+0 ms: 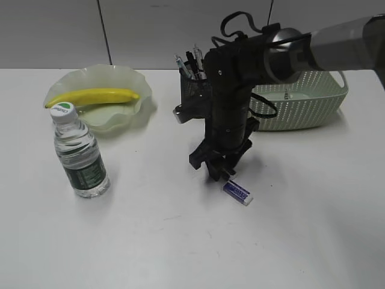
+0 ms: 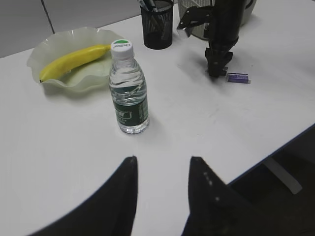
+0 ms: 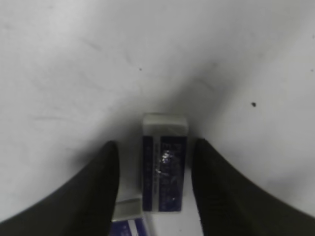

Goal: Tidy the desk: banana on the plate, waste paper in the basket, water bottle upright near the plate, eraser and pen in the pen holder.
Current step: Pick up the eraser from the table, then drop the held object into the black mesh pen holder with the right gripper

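The step in hand looks like the eraser step. The right pincer point(image 3: 155, 196) is open and low over the desk point(image 1: 180, 241). The eraser point(image 3: 164, 169) lies flat on the desk between its two fingers point(image 3: 98, 191), not yet gripped. Its long side runs straight away from the pincer, with the white end pointing far and the blue sleeve near. A second eraser piece seems to peek in at the bottom edge. Next, I think, the pincer needs to close on the eraser's long sides and lift.

Beyond the pincer stands the black pen holder point(image 1: 195, 90) with pens point(image 1: 191, 63) in it. The left pincer point(image 2: 162, 196) is open and holds nothing.
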{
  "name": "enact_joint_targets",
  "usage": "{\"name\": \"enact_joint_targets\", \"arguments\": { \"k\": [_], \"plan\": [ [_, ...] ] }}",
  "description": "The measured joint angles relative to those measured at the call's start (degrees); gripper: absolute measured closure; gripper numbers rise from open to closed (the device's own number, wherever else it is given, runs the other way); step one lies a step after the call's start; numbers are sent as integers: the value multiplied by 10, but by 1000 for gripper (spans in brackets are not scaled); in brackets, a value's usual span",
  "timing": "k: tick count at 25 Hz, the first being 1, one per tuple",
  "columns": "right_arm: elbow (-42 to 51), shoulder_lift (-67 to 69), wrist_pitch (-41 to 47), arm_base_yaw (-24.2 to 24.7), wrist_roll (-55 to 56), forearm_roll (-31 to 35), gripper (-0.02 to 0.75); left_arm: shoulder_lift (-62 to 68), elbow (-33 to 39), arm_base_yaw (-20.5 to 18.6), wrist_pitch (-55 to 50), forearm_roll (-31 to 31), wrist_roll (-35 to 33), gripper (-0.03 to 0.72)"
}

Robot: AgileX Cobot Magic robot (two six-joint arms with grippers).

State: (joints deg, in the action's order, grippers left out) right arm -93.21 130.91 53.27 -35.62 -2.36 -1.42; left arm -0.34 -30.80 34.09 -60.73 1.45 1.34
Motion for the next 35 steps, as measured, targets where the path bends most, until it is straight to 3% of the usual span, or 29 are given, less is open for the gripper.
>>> {"name": "enact_joint_targets", "arguments": {
  "k": [3, 6, 17, 20, 23, 27, 35],
  "plan": [
    [-3, 7, 1, 0, 1, 3, 384, 0, 0, 0, 0, 0, 0, 426],
    [-13, 10, 8, 0, 1, 4, 548, 0, 0, 0, 0, 0, 0, 426],
    [-209, -9, 19, 0, 4, 2, 542, 0, 0, 0, 0, 0, 0, 426],
    [-259, -14, -28, 0, 34, -46, 542, 0, 0, 0, 0, 1, 0, 426],
    [-268, -14, -92, 9, 82, -94, 542, 0, 0, 0, 0, 1, 0, 426],
    [-268, -2, -165, 32, 98, -109, 542, 0, 0, 0, 0, 1, 0, 426],
    [-268, 57, -202, 54, 102, -108, 542, 0, 0, 0, 0, 1, 0, 426]
  ]
}}
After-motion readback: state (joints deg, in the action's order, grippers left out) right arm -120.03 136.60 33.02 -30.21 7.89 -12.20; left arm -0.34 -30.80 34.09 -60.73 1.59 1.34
